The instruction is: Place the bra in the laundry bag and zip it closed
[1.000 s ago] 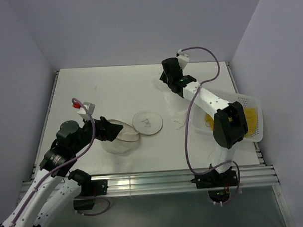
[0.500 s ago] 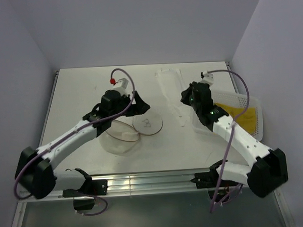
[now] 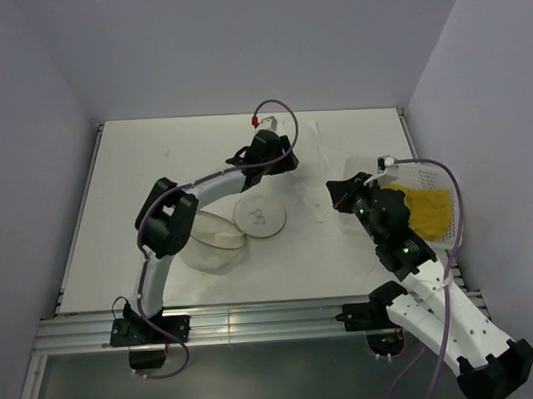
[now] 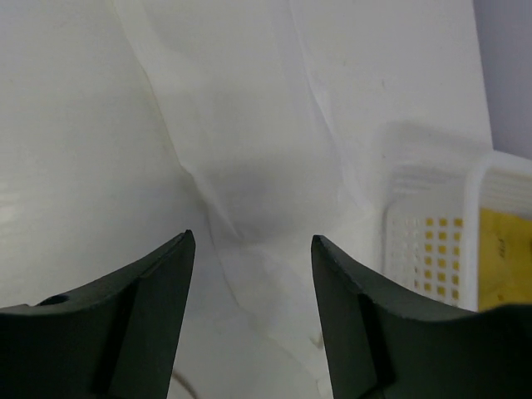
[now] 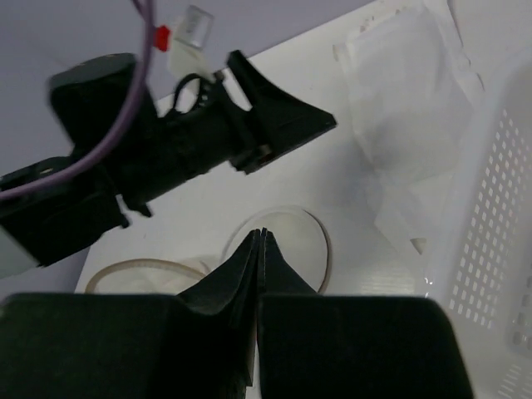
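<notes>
A mustard-yellow bra lies in the white perforated basket at the right; its yellow shows through the basket holes. A flat, white, see-through laundry bag lies on the table left of the basket, wrinkled and apart from the bra. My left gripper hovers just above that bag, jaws open with only fabric below. My right gripper sits beside the basket's near-left corner, shut on nothing.
A round clear dome with a beige rim and a round clear disc lie at mid-table, left of the bag. The basket wall stands close to my right gripper. Grey walls close the back and both sides.
My left arm swung from the near left across to the back middle, over the white bag, its jaws narrowing. My right arm let go of the bag, drew back toward the basket and shut.
</notes>
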Tool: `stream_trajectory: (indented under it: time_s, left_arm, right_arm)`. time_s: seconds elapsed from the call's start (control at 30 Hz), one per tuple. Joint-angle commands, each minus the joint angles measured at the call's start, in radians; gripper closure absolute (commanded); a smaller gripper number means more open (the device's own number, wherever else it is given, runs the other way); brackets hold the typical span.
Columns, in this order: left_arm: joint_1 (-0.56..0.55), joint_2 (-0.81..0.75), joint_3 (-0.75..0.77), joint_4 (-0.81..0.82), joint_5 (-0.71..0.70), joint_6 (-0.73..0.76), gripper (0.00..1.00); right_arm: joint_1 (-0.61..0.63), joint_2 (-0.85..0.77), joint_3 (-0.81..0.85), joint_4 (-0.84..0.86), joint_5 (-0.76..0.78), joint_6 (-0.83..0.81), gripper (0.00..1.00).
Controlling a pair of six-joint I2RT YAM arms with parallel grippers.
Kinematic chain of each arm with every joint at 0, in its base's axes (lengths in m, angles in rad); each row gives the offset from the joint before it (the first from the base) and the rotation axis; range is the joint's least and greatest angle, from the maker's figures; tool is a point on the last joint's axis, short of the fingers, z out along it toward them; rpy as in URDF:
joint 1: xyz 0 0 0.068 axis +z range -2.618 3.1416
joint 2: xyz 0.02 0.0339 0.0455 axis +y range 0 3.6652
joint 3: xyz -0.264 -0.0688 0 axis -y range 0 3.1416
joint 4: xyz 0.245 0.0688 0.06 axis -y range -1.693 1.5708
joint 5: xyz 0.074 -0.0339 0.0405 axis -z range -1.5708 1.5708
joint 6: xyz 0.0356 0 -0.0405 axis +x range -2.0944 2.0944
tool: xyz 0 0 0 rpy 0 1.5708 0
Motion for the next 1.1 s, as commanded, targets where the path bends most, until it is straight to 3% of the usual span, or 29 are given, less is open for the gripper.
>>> stream_trajectory:
  time_s: [0.0,0.23,0.4,0.5,0.63,0.73,0.9,1.07]
  left_arm:
    - [-0.008,0.11,0.141,-0.066,-0.075,-0.002,0.36]
    - [0.004,0.309,0.362,-0.109,-0.093,-0.026,0.34]
    - [0.015,0.401,0.428,-0.085,-0.041,-0.045,0.37]
    - [0.023,0.4,0.398,-0.017,-0.026,-0.062,0.48]
    - [0.027,0.355,0.316,0.104,-0.039,-0.042,0.85]
    - [0.029,0.314,0.289,0.144,-0.052,-0.014,1.0]
    - [0.029,0.213,0.192,0.246,-0.019,0.017,1.0]
    - [0.029,0.09,0.091,0.345,0.034,0.026,1.0]
  right_arm:
    - [0.005,-0.043,-0.014,0.0,-0.017,-0.039,1.0]
    - [0.005,-0.101,-0.042,-0.014,-0.065,-0.028,1.0]
    - [0.005,-0.11,-0.051,-0.015,-0.063,-0.031,1.0]
    - [0.005,-0.106,-0.063,0.008,-0.074,-0.023,1.0]
    - [0.005,-0.089,-0.068,0.02,-0.083,-0.019,1.0]
    - [0.005,-0.081,-0.063,0.023,-0.091,-0.019,1.0]
    - [0.005,-0.069,-0.066,0.046,-0.091,-0.011,1.0]
    - [0.005,0.025,-0.058,0.138,-0.124,0.03,0.76]
